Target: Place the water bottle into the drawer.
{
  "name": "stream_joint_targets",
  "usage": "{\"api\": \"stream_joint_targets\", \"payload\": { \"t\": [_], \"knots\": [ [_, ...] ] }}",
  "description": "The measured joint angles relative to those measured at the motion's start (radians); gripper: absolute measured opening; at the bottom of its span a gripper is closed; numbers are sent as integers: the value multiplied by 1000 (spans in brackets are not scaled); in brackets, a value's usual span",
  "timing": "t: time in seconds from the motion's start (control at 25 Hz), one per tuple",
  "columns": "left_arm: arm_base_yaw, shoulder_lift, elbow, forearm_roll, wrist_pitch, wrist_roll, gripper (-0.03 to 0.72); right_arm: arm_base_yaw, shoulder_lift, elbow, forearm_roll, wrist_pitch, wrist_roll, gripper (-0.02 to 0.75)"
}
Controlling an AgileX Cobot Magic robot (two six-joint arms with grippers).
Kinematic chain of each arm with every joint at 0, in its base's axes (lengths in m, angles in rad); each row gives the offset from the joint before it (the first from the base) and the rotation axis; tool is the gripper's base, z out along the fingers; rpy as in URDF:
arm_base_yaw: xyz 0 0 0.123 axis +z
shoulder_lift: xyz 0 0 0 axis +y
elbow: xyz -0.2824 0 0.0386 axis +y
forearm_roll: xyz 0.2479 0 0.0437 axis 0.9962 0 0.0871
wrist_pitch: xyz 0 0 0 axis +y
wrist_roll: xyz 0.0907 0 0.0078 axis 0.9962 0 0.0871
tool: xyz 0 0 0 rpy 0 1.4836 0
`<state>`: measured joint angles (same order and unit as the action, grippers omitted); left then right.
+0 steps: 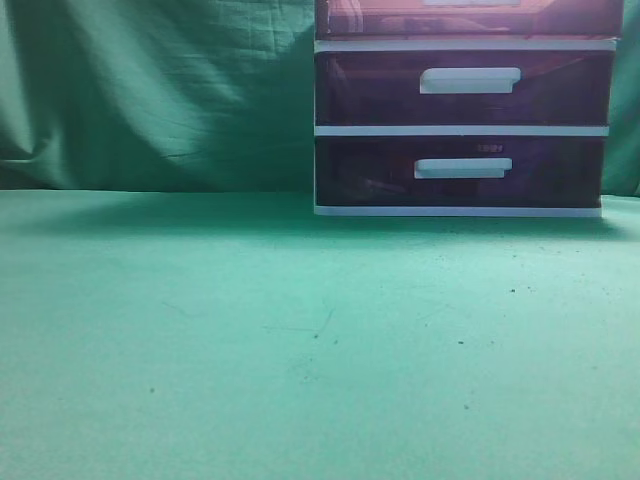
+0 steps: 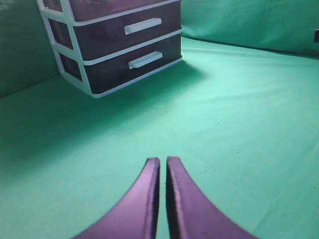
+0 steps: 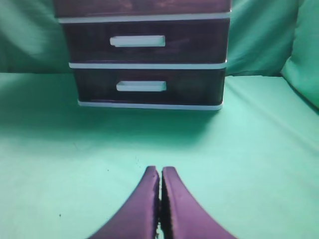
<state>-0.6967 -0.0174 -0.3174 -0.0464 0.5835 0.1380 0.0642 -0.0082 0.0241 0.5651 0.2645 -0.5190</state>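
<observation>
Both grippers, left (image 2: 163, 162) and right (image 3: 160, 170), hover closed and empty above the green desk (image 1: 300, 340). Far right stands the white-framed unit (image 1: 462, 130), reddish-pink drawer (image 1: 470, 17) on top, shut. Water bottle not visible.

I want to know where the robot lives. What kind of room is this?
Probably a robot test setup, not a home: green cloth covers the table and hangs behind it, and only a plastic drawer unit stands there.
</observation>
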Motion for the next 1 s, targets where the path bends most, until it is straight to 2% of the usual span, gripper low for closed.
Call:
{"api": "stream_joint_targets", "payload": {
  "t": [0.4, 1.0],
  "knots": [
    [0, 0, 0, 0, 0, 0, 0, -13, -1, 2, -32, 133, 0, 0],
    [0, 0, 0, 0, 0, 0, 0, -13, -1, 2, -20, 139, 15, 0]
  ]
}}
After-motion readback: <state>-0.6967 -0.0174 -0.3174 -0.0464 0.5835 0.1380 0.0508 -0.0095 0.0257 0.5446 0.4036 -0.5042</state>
